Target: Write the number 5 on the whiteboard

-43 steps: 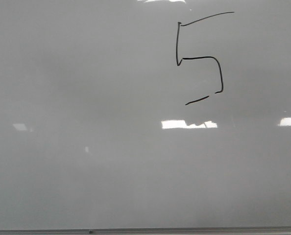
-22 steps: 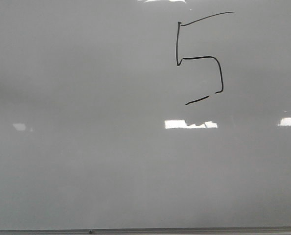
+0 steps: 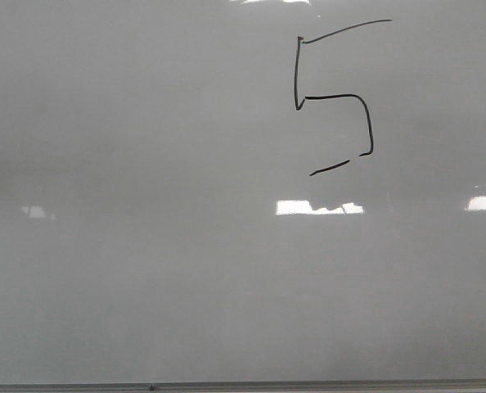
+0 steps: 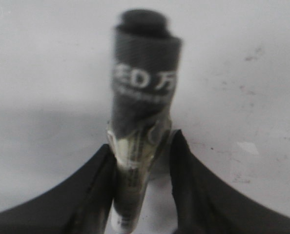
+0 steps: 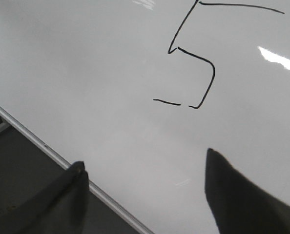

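The number 5 (image 3: 333, 97) is drawn in thin black lines at the upper right of the whiteboard (image 3: 145, 246), with a slanted top stroke and a detached bottom dash. It also shows in the right wrist view (image 5: 196, 55). My left gripper (image 4: 142, 141) is shut on a dark marker (image 4: 145, 83) wrapped in clear tape, held over the board (image 4: 242, 97); its tip is hidden. My right gripper (image 5: 144, 158) is open and empty, hovering over the board's near edge, short of the 5. Neither arm shows in the front view.
A thin grey metal edge strip (image 3: 243, 385) runs along the board's near side, also seen in the right wrist view (image 5: 37, 141). Beyond it lies a dark surface (image 5: 18, 165). Bright light reflections (image 3: 317, 208) lie below the 5.
The 5 is unchanged. The light reflection below it has narrowed slightly from its left end, and the small one at the left has dimmed.
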Available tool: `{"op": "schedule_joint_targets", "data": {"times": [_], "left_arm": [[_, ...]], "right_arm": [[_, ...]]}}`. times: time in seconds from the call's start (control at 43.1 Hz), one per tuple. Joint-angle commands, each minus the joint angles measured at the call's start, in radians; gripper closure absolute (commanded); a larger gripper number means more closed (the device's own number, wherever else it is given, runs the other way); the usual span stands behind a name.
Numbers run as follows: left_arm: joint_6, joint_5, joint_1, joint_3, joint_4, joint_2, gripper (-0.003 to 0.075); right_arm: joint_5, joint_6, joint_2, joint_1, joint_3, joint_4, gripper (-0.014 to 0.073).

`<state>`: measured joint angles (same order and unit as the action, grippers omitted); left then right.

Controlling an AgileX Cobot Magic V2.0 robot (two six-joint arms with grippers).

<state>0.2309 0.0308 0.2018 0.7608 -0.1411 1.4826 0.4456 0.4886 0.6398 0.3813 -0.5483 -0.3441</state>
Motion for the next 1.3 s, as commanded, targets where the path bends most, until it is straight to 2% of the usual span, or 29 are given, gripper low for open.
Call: {"op": "schedule_joint_targets", "data": {"times": [0.0,0.301,0.51,0.765,0.834,0.927,0.997,1.02,1.113,1.275], "left_arm": [[-0.010,-0.109,-0.001,0.027,-0.006,-0.023,0.0384],[-0.010,-0.099,-0.001,0.027,0.001,-0.023,0.0181],[-0.010,0.001,0.018,0.027,0.035,-0.084,0.0174],[-0.010,0.099,0.039,0.027,0.044,-0.304,0.0174],[-0.010,0.127,0.037,0.025,0.044,-0.373,0.0174],[-0.010,0.170,0.012,0.025,0.044,-0.461,0.0174],[-0.010,0.187,-0.018,0.021,0.044,-0.509,0.0174],[-0.010,0.189,-0.035,0.019,0.044,-0.533,0.0176],[0.000,0.183,-0.098,-0.011,0.044,-0.592,0.0212],[0.016,0.146,-0.194,-0.109,0.044,-0.720,0.0404]], "right_arm": [[-0.069,0.001,-0.003,-0.008,-0.026,-0.009,0.0077],[-0.071,0.001,-0.003,-0.008,-0.026,-0.009,0.0077],[-0.076,0.001,-0.003,-0.008,-0.026,-0.009,0.0077],[-0.145,-0.001,-0.003,-0.008,-0.026,-0.009,0.0079],[-0.166,-0.006,-0.003,-0.008,-0.026,-0.010,0.0122],[-0.198,-0.017,-0.003,-0.008,-0.026,-0.010,0.0254],[-0.228,-0.017,-0.003,-0.008,-0.026,-0.011,0.0405],[-0.237,-0.017,-0.003,-0.008,-0.026,-0.011,0.0484],[-0.260,-0.017,-0.003,-0.008,-0.026,-0.012,0.0667],[-0.302,-0.047,-0.006,-0.013,-0.026,-0.073,0.0653]]}}
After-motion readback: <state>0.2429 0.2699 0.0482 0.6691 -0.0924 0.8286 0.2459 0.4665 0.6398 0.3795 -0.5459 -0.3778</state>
